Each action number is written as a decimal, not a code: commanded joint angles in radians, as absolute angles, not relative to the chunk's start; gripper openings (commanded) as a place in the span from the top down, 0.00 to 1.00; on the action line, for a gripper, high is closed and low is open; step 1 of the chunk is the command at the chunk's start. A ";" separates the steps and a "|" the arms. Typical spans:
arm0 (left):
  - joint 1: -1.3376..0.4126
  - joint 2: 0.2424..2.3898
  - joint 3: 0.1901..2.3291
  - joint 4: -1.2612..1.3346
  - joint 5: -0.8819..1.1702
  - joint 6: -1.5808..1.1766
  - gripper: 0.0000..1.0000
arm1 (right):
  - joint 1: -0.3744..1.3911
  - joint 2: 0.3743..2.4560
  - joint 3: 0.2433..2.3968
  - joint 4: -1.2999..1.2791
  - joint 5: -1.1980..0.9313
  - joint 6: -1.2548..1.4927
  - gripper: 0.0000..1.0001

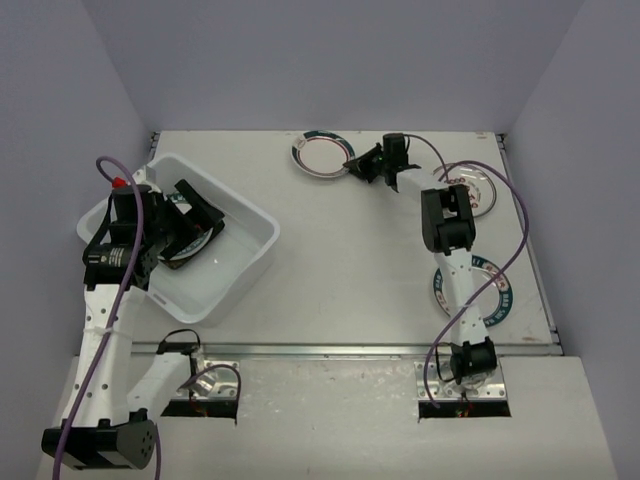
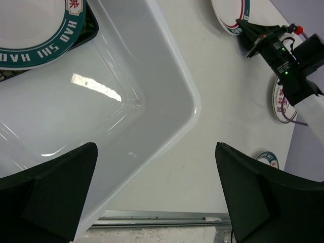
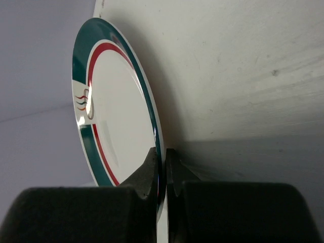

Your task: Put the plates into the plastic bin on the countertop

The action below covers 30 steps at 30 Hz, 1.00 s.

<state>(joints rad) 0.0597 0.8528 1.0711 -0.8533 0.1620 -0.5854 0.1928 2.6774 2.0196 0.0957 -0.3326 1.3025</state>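
The plastic bin (image 1: 245,262) stands at the left of the countertop (image 1: 350,260). It holds a round white plate with a teal rim (image 2: 30,30) lying on a black plate (image 2: 92,25). My left gripper (image 1: 190,225) hangs above the bin, open wide and empty (image 2: 157,177). My right gripper (image 1: 354,165) is shut on the rim of a round plate (image 1: 318,152) at the back of the countertop. In the right wrist view the fingers (image 3: 152,169) pinch that plate (image 3: 116,116), and its gripped edge looks tilted up from the surface.
Two more round plates lie on the right. One (image 1: 480,192) is beside the right arm's elbow. The other (image 1: 492,292) is partly under the right arm. A metal rail (image 1: 330,350) runs along the front edge. Walls close in the back and sides.
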 commanded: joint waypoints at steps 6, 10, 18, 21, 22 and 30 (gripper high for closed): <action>0.054 0.935 1.149 -0.844 0.224 -0.537 0.00 | 0.247 2.205 1.622 -0.129 -0.026 0.947 1.00; 0.045 1.023 1.135 -0.652 0.405 -0.510 0.00 | 0.292 1.900 1.556 -0.313 0.057 0.701 1.00; -0.051 1.205 1.185 -0.349 0.716 -0.478 0.00 | 0.301 1.665 1.531 -0.435 -0.553 0.639 1.00; -0.075 1.229 1.210 -0.328 0.675 -0.475 0.00 | 0.321 1.677 1.583 -0.453 -0.745 0.672 1.00; -0.080 1.237 1.219 -0.324 0.671 -0.478 0.04 | 0.343 1.664 1.582 -0.422 -0.758 0.682 1.00; -0.091 1.246 1.245 -0.376 0.667 -0.464 0.95 | 0.390 1.582 1.466 -0.197 -0.834 0.858 1.00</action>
